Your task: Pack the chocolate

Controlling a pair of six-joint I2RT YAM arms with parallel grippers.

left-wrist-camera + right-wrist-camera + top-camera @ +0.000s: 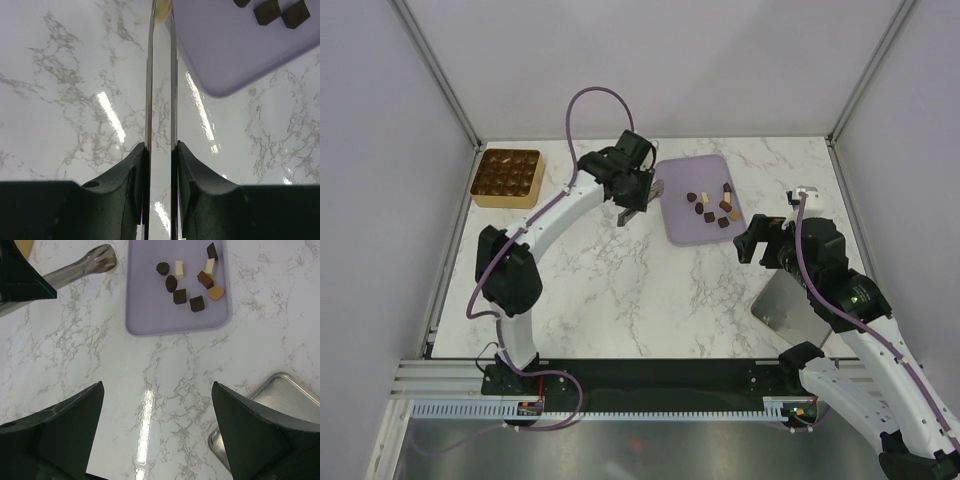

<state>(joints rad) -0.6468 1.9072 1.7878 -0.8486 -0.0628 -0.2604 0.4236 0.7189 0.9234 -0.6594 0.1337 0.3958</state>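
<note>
Chocolates (180, 296) lie unpacked on tray (150, 310), box (506, 177) well apart; left gripper (161, 150) clamps tongs (82, 266), right gripper (157, 386) gapes wide, empty.

left arm (555, 215) stretched way out | left gripper (632, 200) pinching metal tongs (75, 269) | right gripper (157, 387) hovering, jaws wide apart

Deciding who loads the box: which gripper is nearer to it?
Left. The left gripper, holding tongs, sits between the box and the tray, at the tray's left edge. The right gripper is past the tray's right side, farther from the box.
</note>
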